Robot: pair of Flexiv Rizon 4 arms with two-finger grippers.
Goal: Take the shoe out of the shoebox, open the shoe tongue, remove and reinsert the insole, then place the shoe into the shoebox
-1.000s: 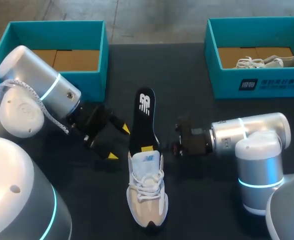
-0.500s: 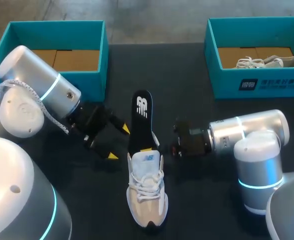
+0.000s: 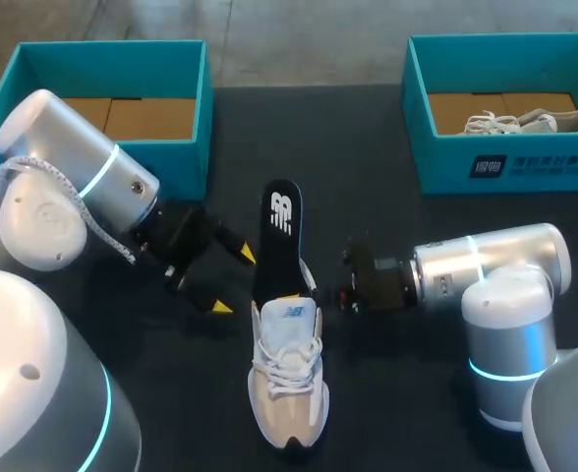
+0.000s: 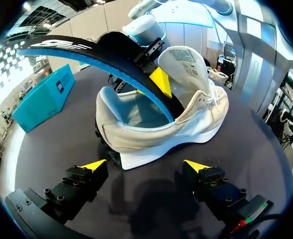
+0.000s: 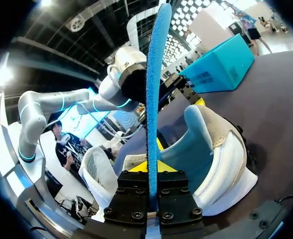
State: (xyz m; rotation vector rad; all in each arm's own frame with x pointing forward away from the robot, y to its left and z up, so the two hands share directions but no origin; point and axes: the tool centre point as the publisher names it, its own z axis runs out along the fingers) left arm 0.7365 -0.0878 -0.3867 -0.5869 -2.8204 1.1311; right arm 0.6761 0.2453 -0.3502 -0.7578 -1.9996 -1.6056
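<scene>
A white and beige shoe (image 3: pixel 288 379) lies on the dark table, its toe toward the near edge. A black insole (image 3: pixel 277 236) with a blue underside sticks out of its heel opening, slanting up and away. My right gripper (image 3: pixel 295 291) is shut on the insole's lower part at the shoe's collar. In the right wrist view the gripper (image 5: pixel 150 167) clamps the blue insole (image 5: pixel 154 84) edge-on, the shoe (image 5: pixel 214 149) just beyond. My left gripper (image 3: pixel 228 281) stands open left of the heel. In its own view, the left gripper (image 4: pixel 146 167) faces the shoe's heel (image 4: pixel 151 129) and the insole (image 4: pixel 96 52) without touching.
A teal shoebox (image 3: pixel 186 152) with a brown cardboard floor stands at the back left, close behind my left arm. A second teal shoebox (image 3: pixel 495 162) at the back right holds another white shoe (image 3: pixel 525 122).
The insole's far end has shifted slightly left and nearer with my right gripper. The left arm and the shoe have kept still.
</scene>
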